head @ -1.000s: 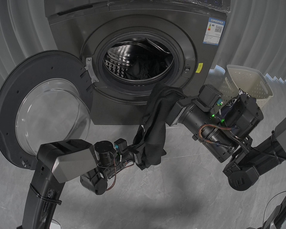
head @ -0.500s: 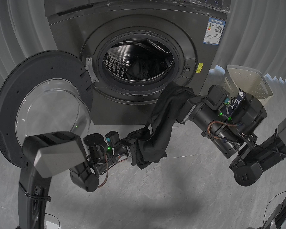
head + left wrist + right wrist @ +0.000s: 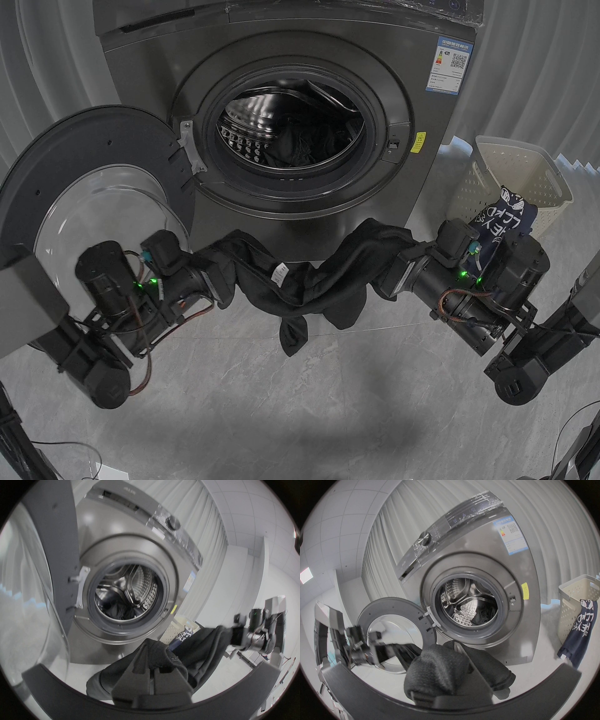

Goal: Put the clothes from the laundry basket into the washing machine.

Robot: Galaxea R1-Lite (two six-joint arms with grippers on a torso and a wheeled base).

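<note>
Sagging like a hammock across the lower middle of the head view, the black garment (image 3: pixel 306 289) was stretched between both arms, clear of the floor (image 3: pixel 325 406) and below the open porthole of the washing machine (image 3: pixel 144 56). The left gripper (image 3: pixel 212 278), at centre left, was clamped on one end of the cloth. The right gripper (image 3: pixel 389 265), at centre right, was clamped on the other. In each wrist view fabric bunched over the fingertips, so the pinch itself was mostly buried. Holding the piece by two ends, well apart, probably served to spread it so that it would not drag or snag on the door rim, though one tail hung down from the middle all the same. The drum (image 3: pixel 287 134), in the upper middle of the frame, held dark clothes at its bottom. The round door (image 3: pixel 94 181) stood swung wide at the left, out of the path. At the right edge the laundry basket (image 3: pixel 531 165) stood beside the machine, with a navy printed garment (image 3: pixel 507 215) draped over its near rim, not yet loaded. The next step, I judged, was to lift the span to the opening.
</note>
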